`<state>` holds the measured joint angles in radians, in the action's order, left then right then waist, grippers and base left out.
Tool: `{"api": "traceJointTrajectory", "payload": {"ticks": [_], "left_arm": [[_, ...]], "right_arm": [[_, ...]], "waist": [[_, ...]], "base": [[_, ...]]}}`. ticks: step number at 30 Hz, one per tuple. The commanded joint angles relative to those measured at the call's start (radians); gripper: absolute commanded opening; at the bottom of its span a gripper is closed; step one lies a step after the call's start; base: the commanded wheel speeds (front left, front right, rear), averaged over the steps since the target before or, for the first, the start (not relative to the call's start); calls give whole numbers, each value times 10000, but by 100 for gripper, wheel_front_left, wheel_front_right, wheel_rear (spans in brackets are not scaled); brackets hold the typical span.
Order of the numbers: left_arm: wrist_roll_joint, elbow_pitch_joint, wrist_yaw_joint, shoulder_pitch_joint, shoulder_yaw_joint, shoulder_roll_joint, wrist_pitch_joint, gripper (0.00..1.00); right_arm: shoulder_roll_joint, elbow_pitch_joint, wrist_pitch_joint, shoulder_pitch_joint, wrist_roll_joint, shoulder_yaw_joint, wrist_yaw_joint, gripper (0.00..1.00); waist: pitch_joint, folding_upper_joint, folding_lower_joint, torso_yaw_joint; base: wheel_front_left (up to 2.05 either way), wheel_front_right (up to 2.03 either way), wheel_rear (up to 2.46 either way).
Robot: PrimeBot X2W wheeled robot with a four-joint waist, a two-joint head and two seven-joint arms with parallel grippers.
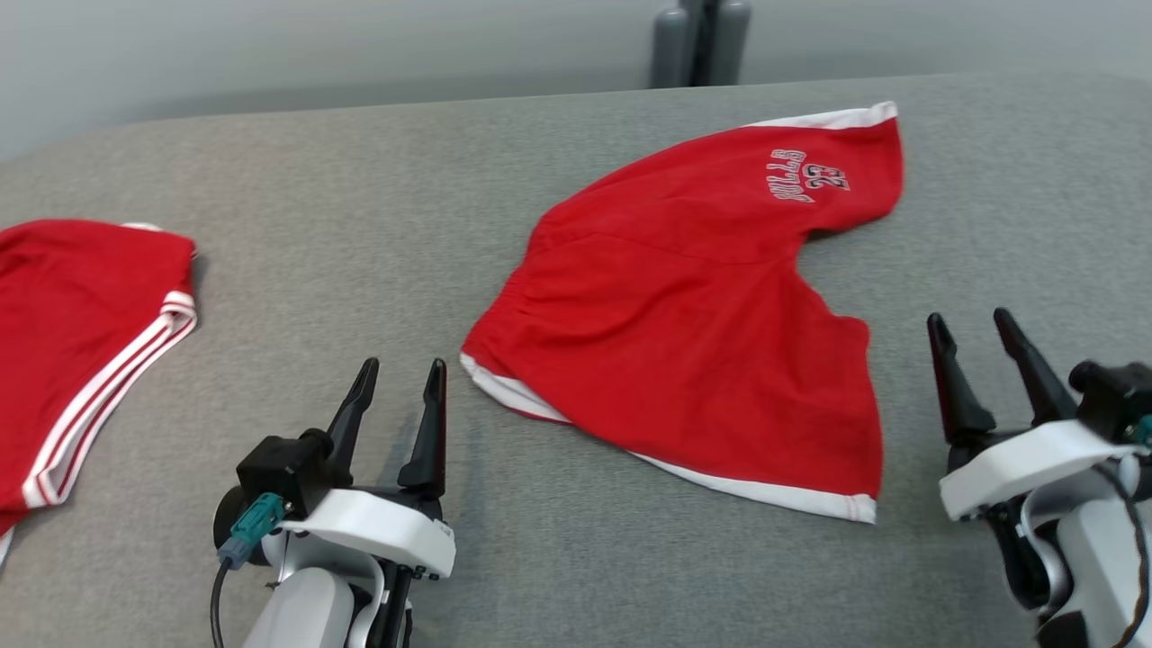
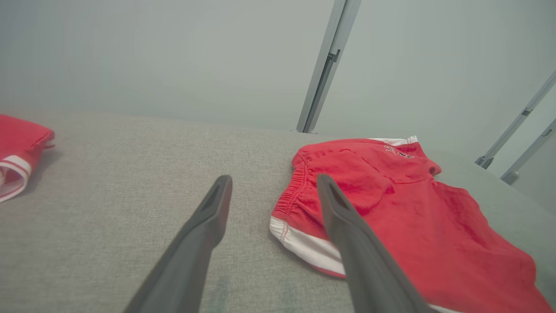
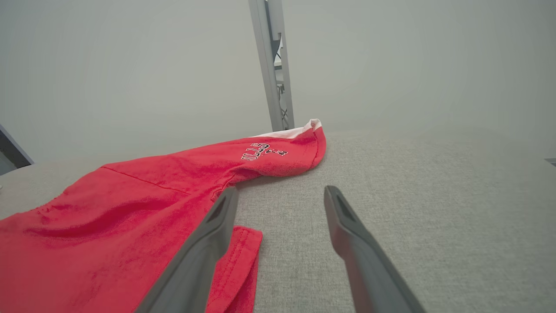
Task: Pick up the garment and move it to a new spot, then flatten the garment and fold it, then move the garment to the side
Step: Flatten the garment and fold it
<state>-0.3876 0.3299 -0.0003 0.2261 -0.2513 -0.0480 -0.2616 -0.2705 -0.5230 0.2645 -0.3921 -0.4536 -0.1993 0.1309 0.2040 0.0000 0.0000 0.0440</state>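
The garment [image 1: 693, 315] is a pair of red shorts with white hems and a small printed logo, lying spread on the grey table [image 1: 360, 198] right of centre. It shows too in the left wrist view [image 2: 391, 204] and the right wrist view [image 3: 143, 195]. My left gripper [image 1: 400, 373] stands open just left of the shorts' near corner, nothing between its fingers [image 2: 208, 217]. Right of the shorts my right gripper [image 1: 972, 324] is open and empty, its fingers [image 3: 347, 226] over bare cloth beside the leg edge.
A second red garment [image 1: 81, 342] with white stripes lies at the table's left edge, seen also in the left wrist view [image 2: 17, 156]. Grey posts [image 1: 700, 40] stand behind the far edge. Bare grey tabletop stretches between the two garments and at the far right.
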Motion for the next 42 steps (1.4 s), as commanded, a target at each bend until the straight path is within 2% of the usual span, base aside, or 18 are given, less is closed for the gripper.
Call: {"api": "traceJointTrajectory", "payload": {"ticks": [1,9,19,29,30,31,32,33,34,42], "left_arm": [[21,162,-51,-97,103,-45,-40,100],[-335,1788,-41,659,326,-46,-40,100],[-1082,3876,435,1869,417,-44,-40,100],[-1606,5538,376,2527,-170,-38,7,100],[-1672,5642,357,2554,-243,-38,23,91],[-1672,5642,357,2554,-243,-38,23,91],[-1733,5716,341,2579,-312,-38,24,54],[-1784,5762,290,2602,-383,-35,25,35],[-1818,5783,234,2630,-447,-28,23,0],[-1709,4576,23,2268,-295,-46,-20,0]], "right_arm": [[172,227,5,296,169,163,-3,100],[853,1035,7,937,714,311,-3,100],[935,1367,7,986,893,224,-3,100],[965,1454,8,1009,1033,288,-3,100],[971,1460,8,1027,1047,302,-3,100],[971,1460,8,1027,1047,302,-3,100],[981,1459,8,1050,1074,313,-3,100],[994,1450,8,1073,1099,313,-3,100],[1018,1427,8,1097,1115,287,-3,100],[1362,954,-220,1494,414,68,-3,100]], "waist": [[-92,0,0,-354],[184,0,0,-1132],[480,0,0,-1594],[582,0,0,-1750],[583,0,0,-1745],[583,0,0,-1745],[582,0,0,-1737],[579,0,0,-1727],[571,0,0,-1714],[371,0,0,-1565]], "base": [[0,0,0],[0,0,0],[0,0,0],[0,0,0],[0,0,0],[0,0,0],[0,0,0],[0,0,0],[0,0,0],[0,0,0]]}}
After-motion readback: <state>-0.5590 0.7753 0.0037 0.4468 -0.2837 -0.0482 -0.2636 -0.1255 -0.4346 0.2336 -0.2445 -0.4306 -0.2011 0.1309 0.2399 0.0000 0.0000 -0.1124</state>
